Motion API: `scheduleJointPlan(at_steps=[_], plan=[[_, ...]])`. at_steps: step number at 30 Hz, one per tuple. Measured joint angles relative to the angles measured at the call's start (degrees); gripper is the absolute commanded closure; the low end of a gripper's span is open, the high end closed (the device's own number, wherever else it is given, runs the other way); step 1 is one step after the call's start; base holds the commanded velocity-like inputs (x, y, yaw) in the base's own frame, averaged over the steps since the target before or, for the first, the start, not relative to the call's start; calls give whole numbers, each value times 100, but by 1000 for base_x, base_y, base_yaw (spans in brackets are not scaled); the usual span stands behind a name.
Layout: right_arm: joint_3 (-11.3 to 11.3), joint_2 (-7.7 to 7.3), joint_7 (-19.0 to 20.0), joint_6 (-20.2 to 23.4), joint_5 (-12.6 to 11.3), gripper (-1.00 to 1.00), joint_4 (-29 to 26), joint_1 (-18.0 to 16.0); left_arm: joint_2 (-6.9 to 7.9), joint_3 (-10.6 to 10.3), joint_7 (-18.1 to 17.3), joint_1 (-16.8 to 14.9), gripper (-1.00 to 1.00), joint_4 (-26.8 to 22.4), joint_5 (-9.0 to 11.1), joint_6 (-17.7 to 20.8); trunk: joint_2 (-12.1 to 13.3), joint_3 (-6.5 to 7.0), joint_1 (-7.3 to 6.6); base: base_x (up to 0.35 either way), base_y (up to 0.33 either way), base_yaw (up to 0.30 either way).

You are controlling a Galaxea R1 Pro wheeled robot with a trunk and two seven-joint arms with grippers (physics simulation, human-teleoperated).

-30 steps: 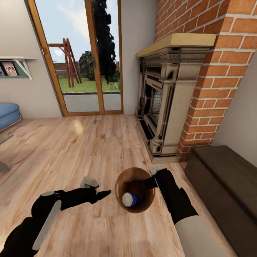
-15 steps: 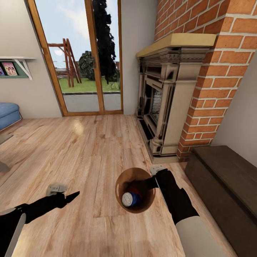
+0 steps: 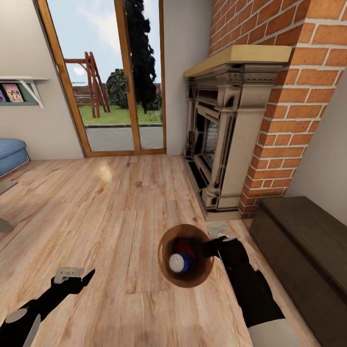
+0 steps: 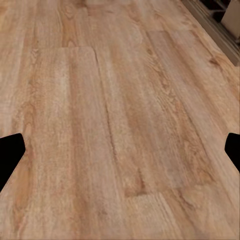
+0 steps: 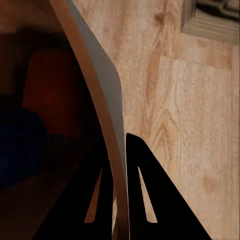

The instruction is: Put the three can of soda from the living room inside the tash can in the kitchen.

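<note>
The tash can [image 3: 189,281] shows its glossy brown inside, low over the warm wood floor of the living room, in front of the fireplace. Inside it lies a can of soda [image 3: 180,262] with a silver top and dark blue side, and an orange one [image 3: 186,248] sits behind it. My right gripper [image 3: 212,247] is shut on the bin's right rim. In the right wrist view the fingers [image 5: 121,155] pinch the thin rim wall [image 5: 94,85], one inside and one outside, with a dark blue can [image 5: 20,145] below. My left gripper [image 3: 85,279] hangs open over bare floor; its tips [image 4: 120,152] stand wide apart.
A carved stone fireplace [image 3: 219,130] and red brick chimney [image 3: 289,96] stand ahead on the right. A dark low bench [image 3: 303,241] runs along the right wall. Wood-framed glass doors [image 3: 111,77] are straight ahead, a blue sofa [image 3: 9,154] at far left.
My left arm has pulled back from beside the bin toward the lower left. The bin and my right gripper have shifted slightly right and nearer.
</note>
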Motion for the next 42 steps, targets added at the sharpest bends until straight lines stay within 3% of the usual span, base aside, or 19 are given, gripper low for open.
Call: scheduleJointPlan(at_steps=[5, 8, 14, 15, 17, 18, 20, 25, 31, 42], plan=[[-14, -1, -10, -1001, -18, 100, -417, 787, -54, -5, 26, 8, -100, 189, -3, -301, 1, 0, 1, 0, 0, 0], [-130, 0, 8, -1473, -45, 100, -512, 1075, -106, -6, 31, 10, -100, 307, 0, -383, 1, 0, 0, 0, 0, 0], [-372, -5, 70, -1965, -34, 100, -541, 1379, -135, -6, 37, 13, -100, 435, 2, -477, 1, 0, 1, 0, 0, 0], [-563, -10, 101, -2259, -150, 100, -530, 1559, -149, -6, 38, 15, -100, 515, -4, -628, 0, 0, 0, 0, 0, 0], [-793, -16, 83, -2521, -20, 100, -460, 1678, -163, -4, 35, 14, -100, 625, -4, -796, 1, 0, 1, 0, 0, 0], [-851, -17, 81, -2585, 29, 100, -460, 1705, -166, -4, 34, 13, -100, 660, -4, -838, 1, 0, 1, 0, 0, 0], [-941, -18, 113, -2662, -139, 100, -464, 1752, -173, -6, 32, 13, -100, 731, -4, -916, 1, 1, 0, 0, 0, 0], [-1043, -30, 114, -2759, -120, 100, -234, 1793, -185, -2, 34, 13, -100, 794, -6, -983, 1, 0, 1, 0, 0, 0], [-1193, -137, 330, -3168, -342, 100, 79, 1803, -188, 3, 38, 16, -100, 851, 5, -1010, 1, 0, 0, 0, 0, 0], [-1245, -167, 311, -3815, -395, 100, 617, 1806, -183, 11, 38, 16, -100, 916, -3, -1082, 1, 0, 1, -76, 77, 0]])
